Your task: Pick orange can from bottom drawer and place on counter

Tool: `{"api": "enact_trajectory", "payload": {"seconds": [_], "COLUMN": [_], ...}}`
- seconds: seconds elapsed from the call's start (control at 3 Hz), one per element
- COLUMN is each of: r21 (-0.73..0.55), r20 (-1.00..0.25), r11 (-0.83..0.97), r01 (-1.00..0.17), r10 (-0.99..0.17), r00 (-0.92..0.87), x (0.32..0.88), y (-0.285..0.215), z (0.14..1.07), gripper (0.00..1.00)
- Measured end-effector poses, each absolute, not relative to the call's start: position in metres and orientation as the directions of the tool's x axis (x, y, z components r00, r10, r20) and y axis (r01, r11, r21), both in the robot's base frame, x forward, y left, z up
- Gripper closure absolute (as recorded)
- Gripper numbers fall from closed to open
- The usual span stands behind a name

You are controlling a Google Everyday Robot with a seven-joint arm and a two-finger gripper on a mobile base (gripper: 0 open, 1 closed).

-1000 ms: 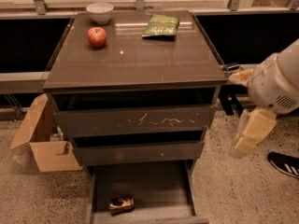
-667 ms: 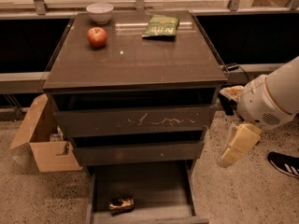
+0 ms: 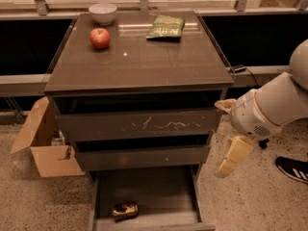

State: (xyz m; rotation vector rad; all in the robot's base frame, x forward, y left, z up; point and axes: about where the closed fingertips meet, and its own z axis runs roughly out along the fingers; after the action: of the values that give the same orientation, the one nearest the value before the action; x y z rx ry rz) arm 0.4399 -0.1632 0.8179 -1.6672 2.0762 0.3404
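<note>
- The tool [image 3: 232, 157] has swung in and down over the last second. It now hangs just beside the cabinet's [image 3: 139, 126] right flank, level with the middle drawer, and is carried by the white arm [image 3: 269, 110].
- The tool is wide open; it carries nothing.
- The orange can [image 3: 125, 211] has not moved. It lies on its side in the pulled-out bottom drawer [image 3: 154, 189] at the cabinet's foot, near the drawer's front left.
- The tool is well apart from the can, higher and to the right of it.
- I judge this to be the approach: the reach into the drawer is not yet made, so the task is barely begun.
- The worktop [image 3: 159, 61] atop the cabinet holds a red apple [image 3: 100, 38], a green snack bag [image 3: 166, 26] and a white bowl [image 3: 103, 13] toward its back, with bare surface at its front for the can.
</note>
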Motion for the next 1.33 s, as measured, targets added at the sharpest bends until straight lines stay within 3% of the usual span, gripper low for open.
{"api": "enact_trajectory", "payload": {"seconds": [1.33], "r21": [0.011], "r20": [-0.696], "r11": [0.039], "r01": [-0.999], "r10": [-0.717], "r00": [-0.035], "x": [0.413], "y": [-0.061], "z": [0.576], "gripper": [0.00]}}
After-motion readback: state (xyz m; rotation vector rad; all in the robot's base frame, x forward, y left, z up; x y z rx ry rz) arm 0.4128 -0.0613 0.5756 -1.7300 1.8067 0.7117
